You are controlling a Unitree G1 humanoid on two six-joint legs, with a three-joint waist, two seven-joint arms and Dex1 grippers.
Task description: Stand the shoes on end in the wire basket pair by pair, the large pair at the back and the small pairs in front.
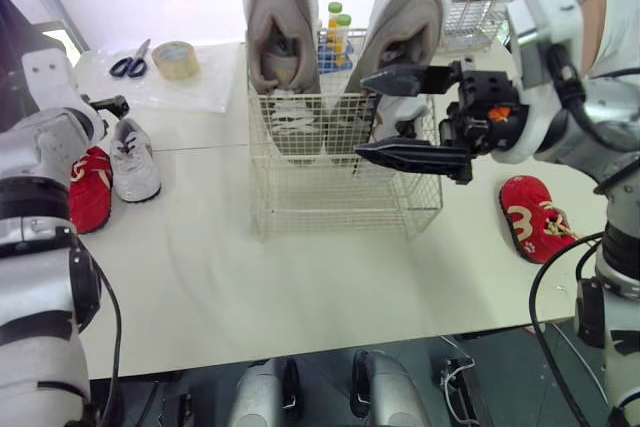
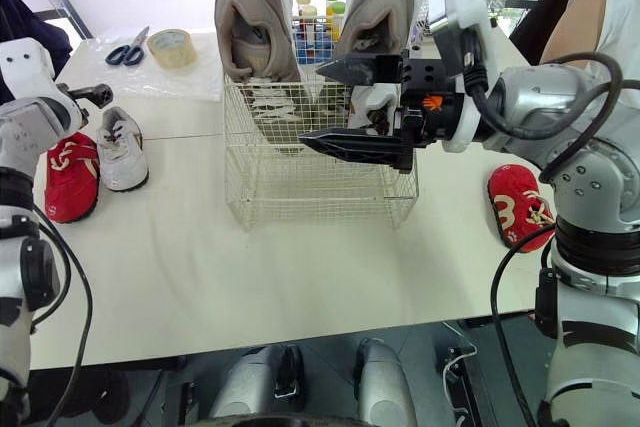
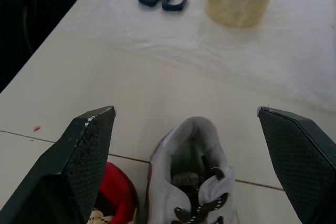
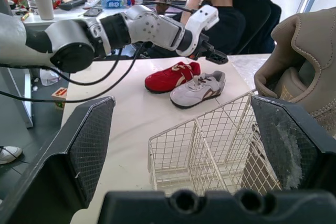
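Wire basket (image 1: 330, 202) holds the big pair (image 1: 283, 37).
Right tool (image 1: 362, 114) and left tool (image 3: 184, 111) gape empty; small shoes (image 1: 133, 157) wait below the left.

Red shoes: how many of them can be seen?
2. One red shoe lies at the robot's left beside the small grey shoe; the other red shoe lies right of the wire basket. None seems hidden.
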